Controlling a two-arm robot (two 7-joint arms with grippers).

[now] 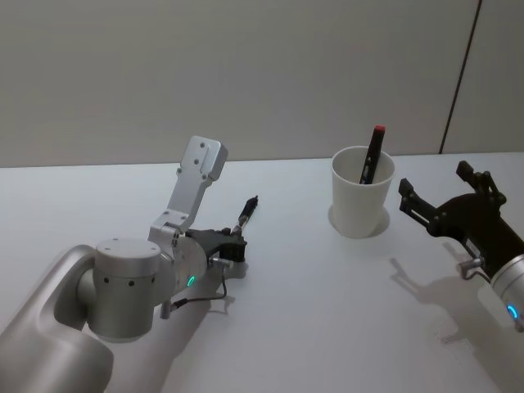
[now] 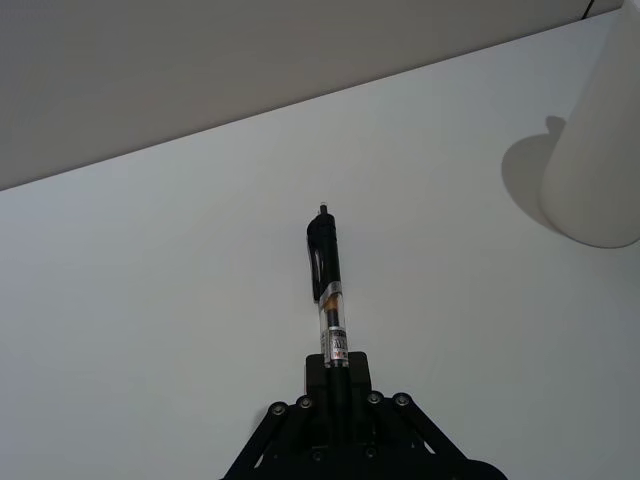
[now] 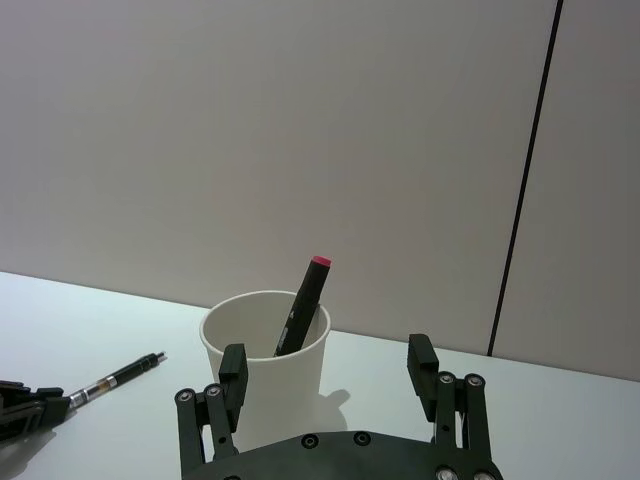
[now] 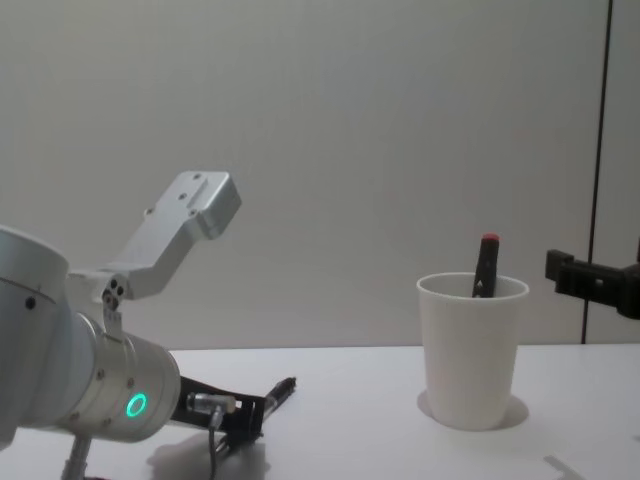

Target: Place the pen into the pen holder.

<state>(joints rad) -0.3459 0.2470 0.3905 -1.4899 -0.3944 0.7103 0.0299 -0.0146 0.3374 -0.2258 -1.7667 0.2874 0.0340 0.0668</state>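
Well, I am working over the white table (image 1: 311, 319), where the pen holder (image 1: 360, 205) is standing at the far right with a red-capped marker (image 1: 372, 155) leaning inside. My right gripper (image 1: 434, 180) is hovering wide open just right of it. My left gripper (image 1: 236, 243) is pinching the pen (image 1: 248, 210) by its writing end, low and well left of the holder. By my judgement, I should be lifting above the rim and tipping the pen upright before releasing.

The cup (image 1: 361, 192) is plain white, like the bench (image 1: 311, 327). The marker (image 1: 371, 155) in it is black with a red cap. The pen (image 2: 328, 290) is black with a clear, silver-banded barrel. The left hand (image 1: 236, 242) and right hand (image 3: 327, 358) are black. The left arm (image 1: 123, 286) is silver-grey with a green light (image 1: 191, 282).
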